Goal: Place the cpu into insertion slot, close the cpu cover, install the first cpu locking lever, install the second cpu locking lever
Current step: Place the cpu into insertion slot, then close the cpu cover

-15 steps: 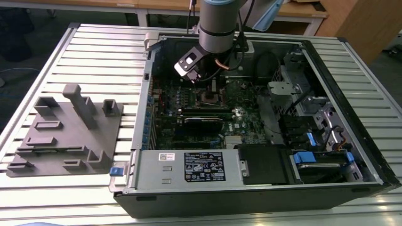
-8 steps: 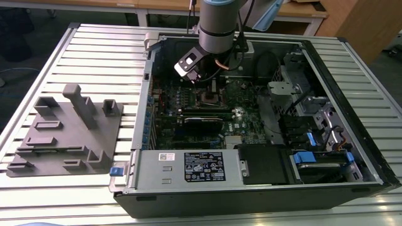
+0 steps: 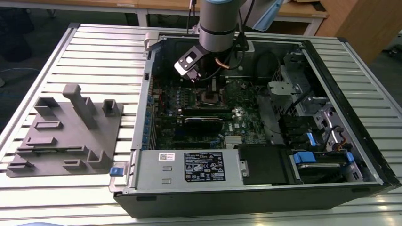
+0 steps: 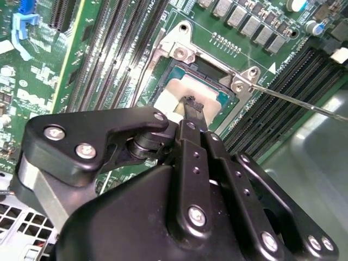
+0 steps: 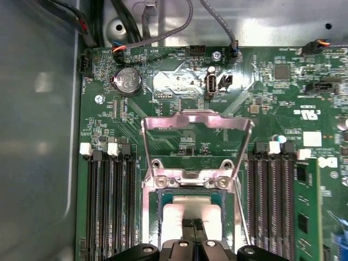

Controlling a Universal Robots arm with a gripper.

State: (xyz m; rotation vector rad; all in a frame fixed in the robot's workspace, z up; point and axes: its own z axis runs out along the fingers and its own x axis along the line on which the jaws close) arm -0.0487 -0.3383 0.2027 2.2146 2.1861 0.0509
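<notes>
Sitting flat inside the square, silver-rimmed insertion slot (image 4: 163,54), the small square cpu (image 4: 173,95) shows a dull, pale grey metal top with a matt finish and a thin greenish edge round it. The slot's rim is bright stamped metal held by round screws at its corners.

In the first wrist view the thin silvery metal cpu cover (image 5: 196,117), a square frame with an open window, stands swung up off the slot on its hinge side, so the cpu lies uncovered and green board shows through the window. A thin bright steel locking lever (image 4: 304,103) reaches away from one corner of the rim.

The black, angular end effector (image 4: 190,104) hangs directly over the cpu. Its two screw-studded fingers taper to tips drawn together above the middle of the grey top, with nothing clamped between them. Whether the tips touch the metal cannot be told.

Around the slot spreads the glossy green circuit board (image 5: 179,76), with rows of long black ribbed memory slots (image 5: 109,206) on either side and a round silver coin cell (image 5: 128,80) beyond the cover.

In the exterior view the grey cylindrical arm (image 3: 217,23) comes down into the open black metal computer case (image 3: 251,197), which lies on a slatted aluminium table (image 3: 63,52). A grey stepped fixture block (image 3: 69,132) rests on the table to the exterior view's left, apart from the case.
</notes>
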